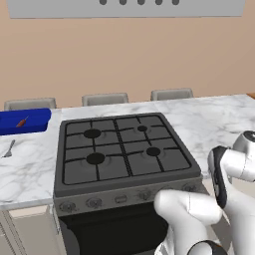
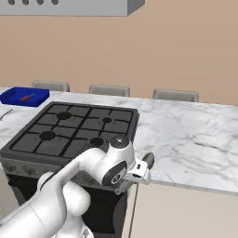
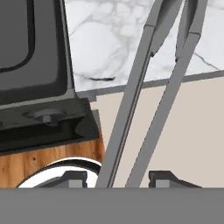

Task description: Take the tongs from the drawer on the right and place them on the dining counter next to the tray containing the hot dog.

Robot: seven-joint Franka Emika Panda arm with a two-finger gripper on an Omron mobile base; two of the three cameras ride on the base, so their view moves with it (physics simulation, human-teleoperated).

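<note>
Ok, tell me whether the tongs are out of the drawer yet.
Out. In the hand view the tongs rise from between the gripper's fingertips, crossing the dining counter's edge, held in the air.

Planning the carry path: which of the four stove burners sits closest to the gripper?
The front-right burner, just behind the gripper at the stove's front-right corner; the other three lie farther back or left.

A home kitchen is showing here: a black four-burner gas stove [image 1: 124,149] is sitting in a white grey-veined marble counter [image 2: 195,135], a grey range hood [image 1: 124,7] hanging overhead, grey chair backs [image 1: 104,98] lining the counter's far side.
</note>
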